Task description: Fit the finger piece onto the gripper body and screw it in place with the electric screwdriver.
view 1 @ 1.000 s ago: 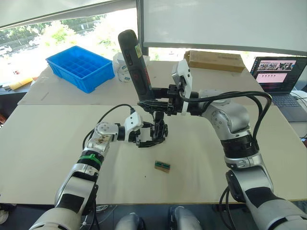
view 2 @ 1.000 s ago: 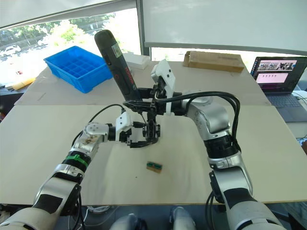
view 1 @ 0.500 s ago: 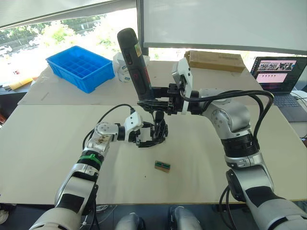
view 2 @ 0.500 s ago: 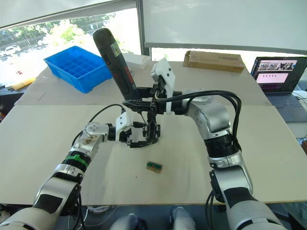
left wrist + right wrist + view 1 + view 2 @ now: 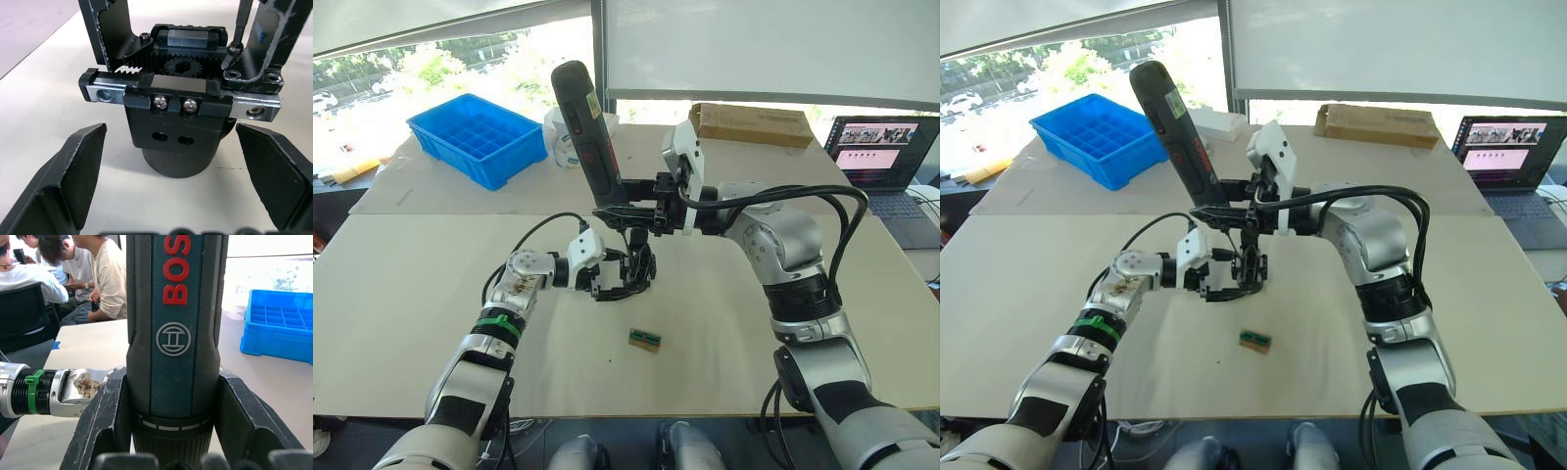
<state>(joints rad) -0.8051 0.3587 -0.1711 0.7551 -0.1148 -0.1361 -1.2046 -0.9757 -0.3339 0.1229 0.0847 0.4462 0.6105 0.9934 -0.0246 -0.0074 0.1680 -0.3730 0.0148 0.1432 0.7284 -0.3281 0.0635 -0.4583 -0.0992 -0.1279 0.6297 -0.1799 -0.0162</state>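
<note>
Right wrist view showed your right gripper (image 5: 171, 431) clamped low on the rigid, long black cylindrical electric screwdriver (image 5: 172, 333), its bit on a screw of the small black mechanical gripper body (image 5: 178, 122). Your left gripper (image 5: 181, 171) stood apart, flanking that body's base on the beige table (image 5: 411, 294). Top-heavy tool; grip likely best low.

A blue bin (image 5: 478, 137), cardboard box (image 5: 751, 123) and laptop (image 5: 881, 157) line the table's far side.
</note>
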